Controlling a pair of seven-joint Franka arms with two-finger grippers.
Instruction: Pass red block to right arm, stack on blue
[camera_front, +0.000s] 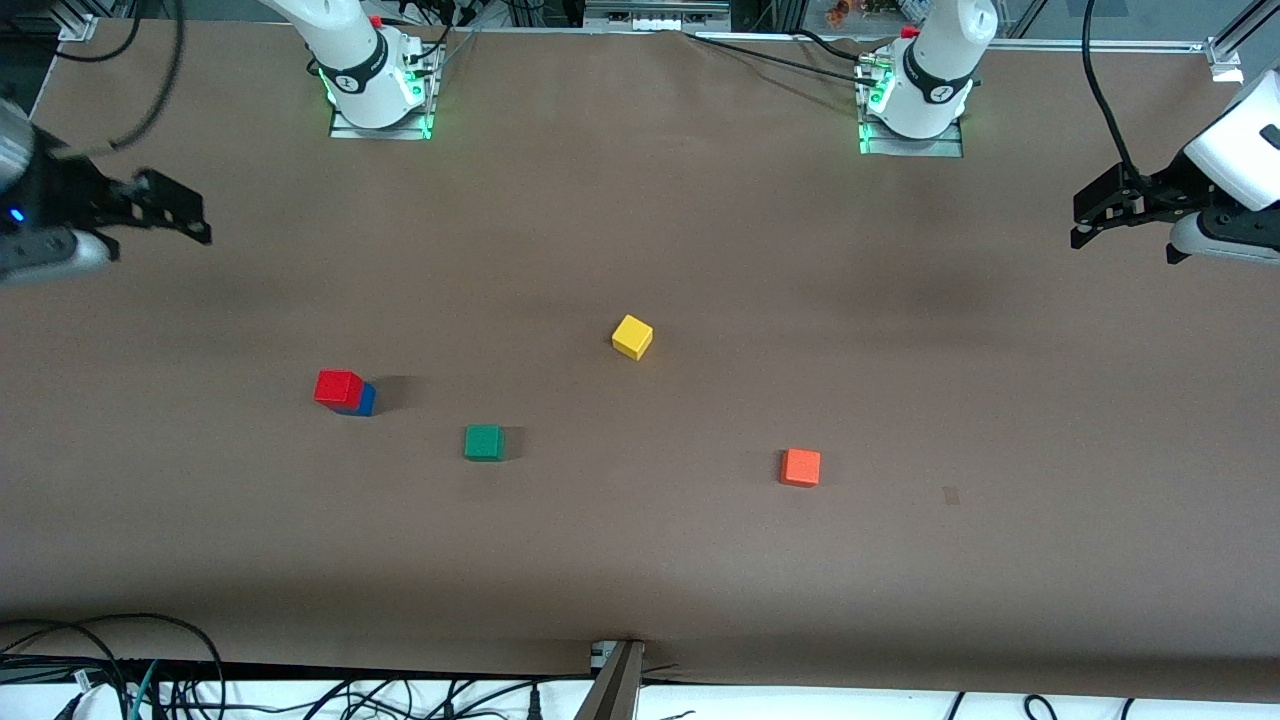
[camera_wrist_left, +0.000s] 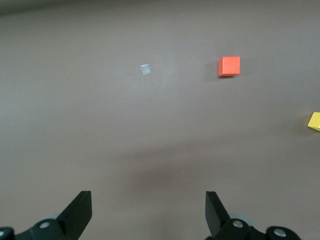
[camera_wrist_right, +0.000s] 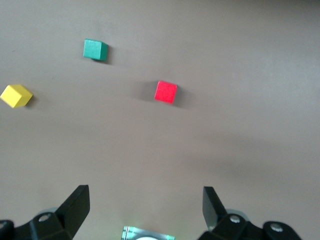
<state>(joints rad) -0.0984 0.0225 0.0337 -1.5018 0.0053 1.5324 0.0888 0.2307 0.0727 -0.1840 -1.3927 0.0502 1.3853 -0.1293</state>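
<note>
orange, small and cube-shaped, the block (camera_front: 800, 467) nearest the front camera lies on the brown paper-covered counter (camera_front: 640, 560) toward the left arm's end; the left wrist view shows it too (camera_wrist_left: 229, 66), with a small pale square mark (camera_wrist_left: 145, 69) on the counter near it.

the small pure-red cube (camera_front: 338, 387) sits on top of the small solid blue cube (camera_front: 362, 401), toward the right arm's end of the counter. only a sliver of the blue cube shows under it in the front view; in the right wrist view the red cube (camera_wrist_right: 165, 92) hides the blue one entirely. the 2 cubes are touching, stacked, with the red one set slightly off the blue one's edges.

a small green cube (camera_front: 484, 442) lies near the stack, a little nearer the front camera and toward the middle of the counter. a small yellow cube (camera_front: 632, 336) lies farther from the camera, about mid-counter, turned at an angle.

the right hand (camera_front: 165, 215) hangs over the right arm's end of the counter, its 2 fingers spread wide and holding nothing. the left hand (camera_front: 1105, 215) hangs over the left arm's end, fingers likewise spread and empty. both hands are well apart from every cube.
</note>
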